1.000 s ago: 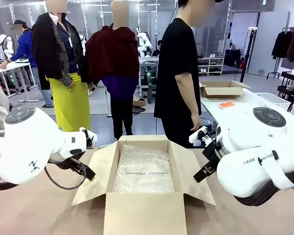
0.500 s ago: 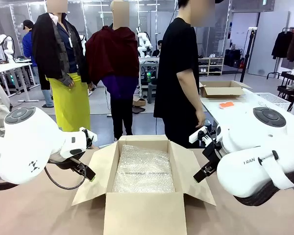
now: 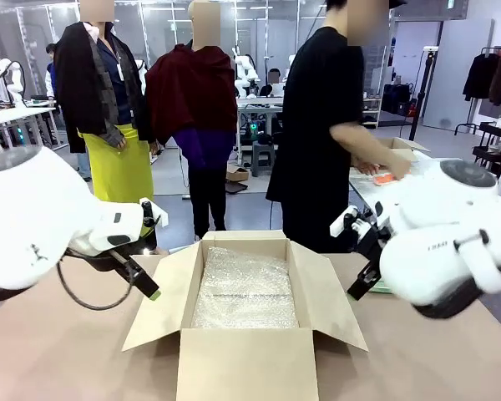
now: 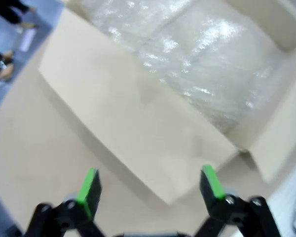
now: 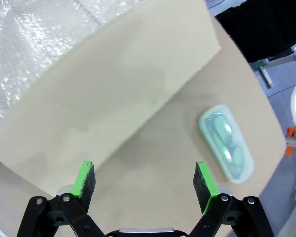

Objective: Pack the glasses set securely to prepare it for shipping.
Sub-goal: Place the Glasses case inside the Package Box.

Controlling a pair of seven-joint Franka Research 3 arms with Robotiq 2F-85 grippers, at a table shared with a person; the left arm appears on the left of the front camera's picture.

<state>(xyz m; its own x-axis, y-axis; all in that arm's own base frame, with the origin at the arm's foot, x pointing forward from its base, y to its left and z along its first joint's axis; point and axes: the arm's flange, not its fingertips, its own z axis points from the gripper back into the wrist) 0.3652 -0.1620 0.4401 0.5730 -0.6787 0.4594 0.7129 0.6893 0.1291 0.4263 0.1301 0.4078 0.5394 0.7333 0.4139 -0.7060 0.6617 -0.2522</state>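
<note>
I see the brown table point(image 3: 67, 359) with an open cardboard box point(image 3: 242, 368) at its middle, flaps spread outward, and a sheet of bubble wrap point(image 3: 244, 292) lining its inside. A person point(image 3: 317, 125) in black stands at the far side, turned toward another table. My left gripper point(image 4: 150, 180) hangs above the box's left flap, jaws spread wide with nothing between them. My right gripper point(image 5: 144, 180) hangs above the outer edge of the right flap, just as wide and also empty. The mint-green case point(image 5: 225, 143) lies flat on the table near that flap, apart from the box and clear of my fingers, glasses visible inside it
</note>
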